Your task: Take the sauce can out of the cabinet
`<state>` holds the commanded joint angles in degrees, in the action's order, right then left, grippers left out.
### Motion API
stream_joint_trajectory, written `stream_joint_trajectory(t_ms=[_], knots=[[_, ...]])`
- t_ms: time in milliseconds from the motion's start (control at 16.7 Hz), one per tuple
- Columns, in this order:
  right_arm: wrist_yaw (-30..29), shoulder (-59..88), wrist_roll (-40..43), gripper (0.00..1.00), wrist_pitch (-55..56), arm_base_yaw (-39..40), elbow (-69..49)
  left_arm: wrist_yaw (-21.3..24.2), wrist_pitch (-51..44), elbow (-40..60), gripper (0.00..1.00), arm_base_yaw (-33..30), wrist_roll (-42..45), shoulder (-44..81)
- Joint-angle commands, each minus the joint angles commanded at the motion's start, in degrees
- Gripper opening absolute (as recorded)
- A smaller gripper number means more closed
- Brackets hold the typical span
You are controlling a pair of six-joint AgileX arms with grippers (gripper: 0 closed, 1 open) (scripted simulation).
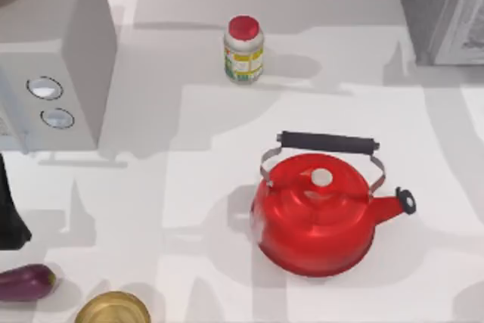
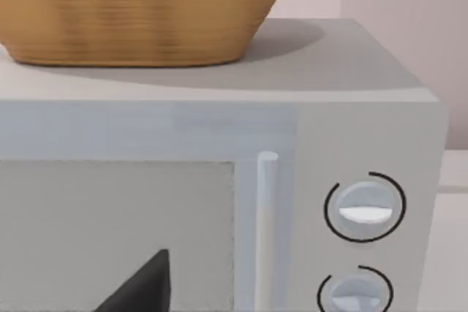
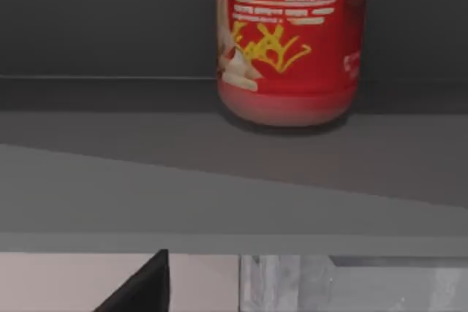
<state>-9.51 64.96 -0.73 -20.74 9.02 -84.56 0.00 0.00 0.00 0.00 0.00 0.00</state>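
The can (image 3: 291,42) stands upright on a dark shelf inside the cabinet (image 3: 110,27), straight ahead of the right wrist camera and beyond the dark fingertip (image 3: 142,286) at that picture's lower edge; nothing touches it. Whether the right fingers are open or closed cannot be told. From above, the cabinet (image 1: 439,9) is a dark-grey block with a paler door panel at the far right corner of the table (image 1: 189,187), and its inside is hidden there.

The left wrist camera faces a light-grey box (image 2: 219,202) with two round dials, a woven basket (image 2: 139,9) resting on its top; what the basket holds is out of sight. One dark fingertip (image 2: 146,286) sits low before the box's window, and the left fingers' state cannot be told.

On the table, seen from above: a white jar (image 1: 243,51) with a red cap, a red kettle (image 1: 318,213), an aubergine (image 1: 26,281) and a brass-coloured bowl (image 1: 113,309) at the near left edge, next to the dark left arm (image 1: 11,209).
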Motion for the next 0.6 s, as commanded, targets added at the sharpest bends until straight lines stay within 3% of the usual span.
stream_joint_trajectory(t_ms=[300, 600], knots=[[-1.6, 10.1, -0.2, 1.00, -2.9, 1.4, -13.9, 0.0, 0.0, 0.0, 1.00, 0.0, 0.0, 0.0], [-1.8, 11.1, -0.2, 1.00, -3.2, 1.6, -15.2, 0.0, 0.0, 0.0, 1.00, 0.0, 0.0, 0.0]])
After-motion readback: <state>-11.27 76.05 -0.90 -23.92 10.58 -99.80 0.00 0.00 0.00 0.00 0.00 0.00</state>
